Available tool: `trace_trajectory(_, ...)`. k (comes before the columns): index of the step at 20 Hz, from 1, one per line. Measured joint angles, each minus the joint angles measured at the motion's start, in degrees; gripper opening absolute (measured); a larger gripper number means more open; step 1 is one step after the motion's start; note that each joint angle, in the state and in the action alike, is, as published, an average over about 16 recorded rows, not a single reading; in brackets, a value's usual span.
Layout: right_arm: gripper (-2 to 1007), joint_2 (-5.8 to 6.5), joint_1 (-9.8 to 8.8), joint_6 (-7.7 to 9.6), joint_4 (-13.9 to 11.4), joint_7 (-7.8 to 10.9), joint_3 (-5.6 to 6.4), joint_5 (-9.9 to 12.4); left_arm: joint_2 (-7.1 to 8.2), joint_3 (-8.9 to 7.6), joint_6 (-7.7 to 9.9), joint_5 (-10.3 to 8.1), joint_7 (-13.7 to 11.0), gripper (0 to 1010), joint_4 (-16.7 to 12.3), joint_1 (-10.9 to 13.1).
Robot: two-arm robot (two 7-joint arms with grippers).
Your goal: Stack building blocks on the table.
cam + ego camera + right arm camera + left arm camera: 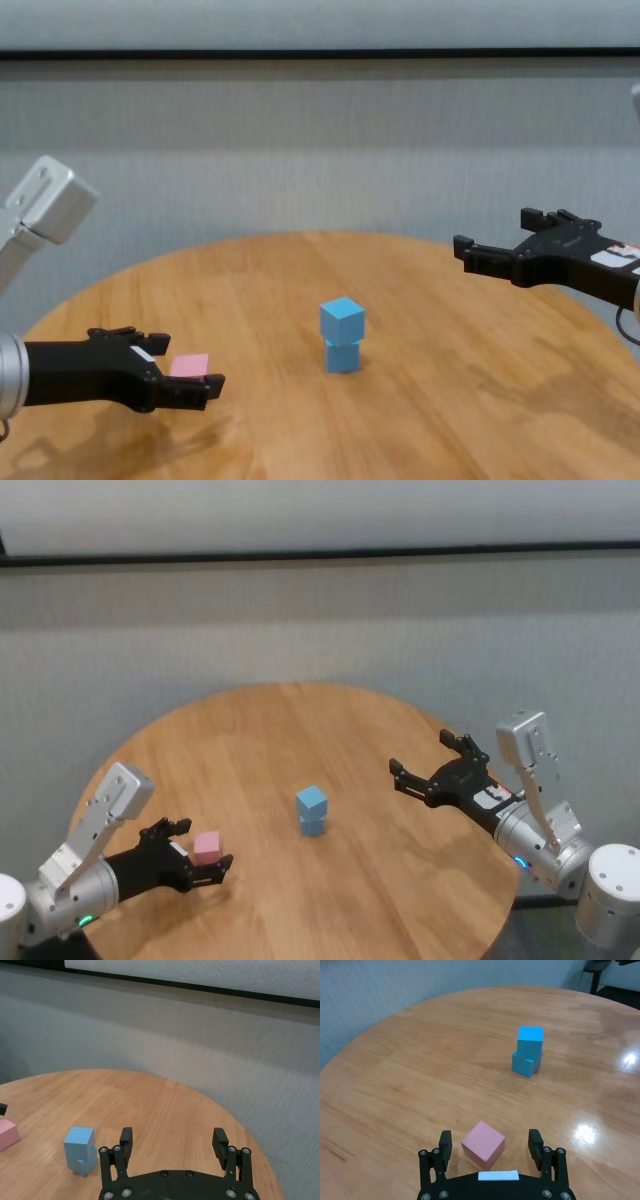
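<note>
- Head view: left gripper (196, 851) low over the near-left part of the table (280, 740), fingers spread wide, pink block (207, 846) between them, seemingly resting on the wood. Two light blue blocks, upper (311, 801) on lower (311, 824), well ahead and to the right of this gripper. Right gripper (428, 761) raised over the table's right side, fingers wide apart, holding nothing, stack well off to its left.
- Left wrist view: pink block (483, 1144) between the open fingers (444, 1146), turned cornerwise, gaps visible on both sides. Blue stack (528, 1051) farther out beyond the fingertips, upper cube slightly twisted on the lower.
- Right wrist view: right gripper (173, 1141) wide open and empty. Stack (81, 1150) beyond one finger.
- Chest view: left gripper (167, 373) down at table level around the pink block (188, 365). Right gripper (500, 241) high above the tabletop, clear of the stack (342, 335).
</note>
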Motion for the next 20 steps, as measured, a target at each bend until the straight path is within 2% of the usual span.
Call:
trace_trajectory(10, 1005, 0.00, 0.00, 0.00, 0.0, 0.00, 0.00, 0.0, -1.43, -0.50, 0.38, 0.59, 1.5, 1003, 1.6, -0.6)
trace_trajectory(20, 1005, 0.00, 0.00, 0.00, 0.0, 0.00, 0.00, 0.0, -2.15, -0.56, 1.87, 1.85, 3.0, 1003, 0.6, -0.1)
